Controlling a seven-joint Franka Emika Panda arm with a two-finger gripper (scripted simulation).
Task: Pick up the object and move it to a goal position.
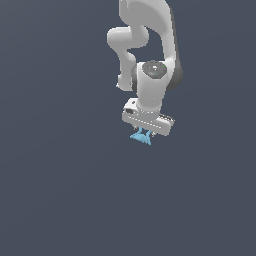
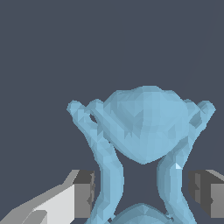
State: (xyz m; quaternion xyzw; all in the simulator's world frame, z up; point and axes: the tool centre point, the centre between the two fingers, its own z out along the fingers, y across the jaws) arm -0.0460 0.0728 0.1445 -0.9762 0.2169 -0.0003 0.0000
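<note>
I'm looking at a bare simulated scene, not a real room: flat, uniform slate-grey ground [image 1: 55, 190], and a smoothly rendered white arm [image 1: 150, 50].

Dark floor [image 1: 60, 190] bare all round gripper [image 1: 145, 131]; nothing blocks passage. Only object [image 1: 141, 136] sits between fingers [image 2: 83, 194], small gaps either side.

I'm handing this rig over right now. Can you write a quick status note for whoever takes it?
Gripper: open, fingers on either side of the object, with gaps showing in the wrist view; no grasp yet.
Object: light blue, directly under the gripper in the exterior view.
Done: the arm is positioned over the object.
Left: close the fingers, lift, carry to the goal. No goal marker is visible in either view.
</note>
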